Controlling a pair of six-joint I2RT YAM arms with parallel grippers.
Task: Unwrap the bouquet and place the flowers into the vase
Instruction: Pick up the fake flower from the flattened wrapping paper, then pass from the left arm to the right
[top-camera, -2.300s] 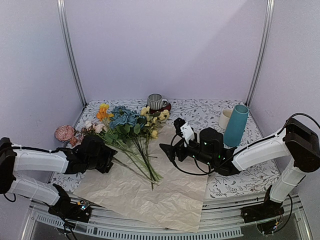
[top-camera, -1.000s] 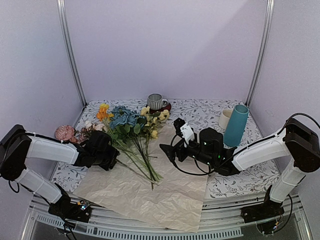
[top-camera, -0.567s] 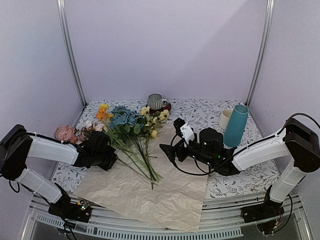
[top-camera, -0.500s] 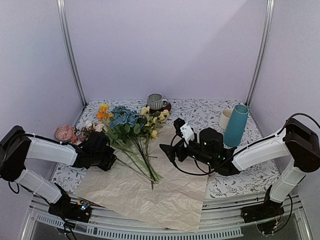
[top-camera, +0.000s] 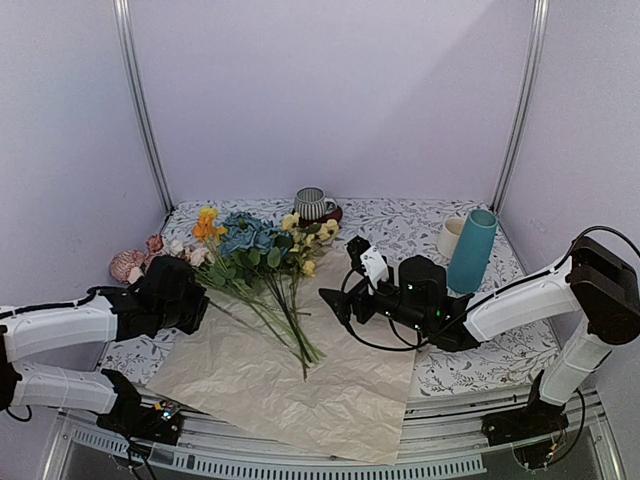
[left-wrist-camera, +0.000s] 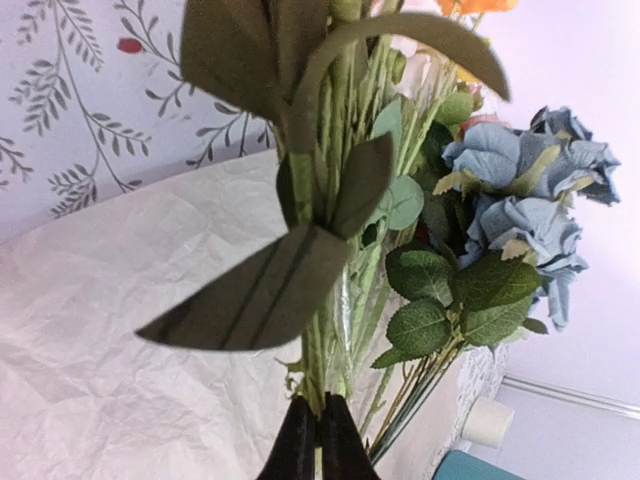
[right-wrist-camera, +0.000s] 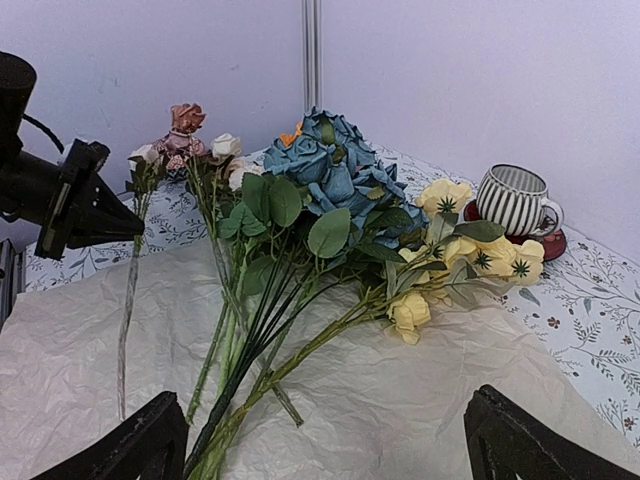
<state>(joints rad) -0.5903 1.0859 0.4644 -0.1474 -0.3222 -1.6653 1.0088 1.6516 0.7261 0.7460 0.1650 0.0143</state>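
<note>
Flowers fanned on unwrapped paper, left gripper pinching stems, right gripper spread

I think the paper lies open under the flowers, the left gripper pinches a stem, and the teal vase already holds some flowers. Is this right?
No: the teal vase holds none yet; the top external view shows nothing sticking out of it. The paper does lie open under the flowers, and the left gripper does pinch a stem.
</note>
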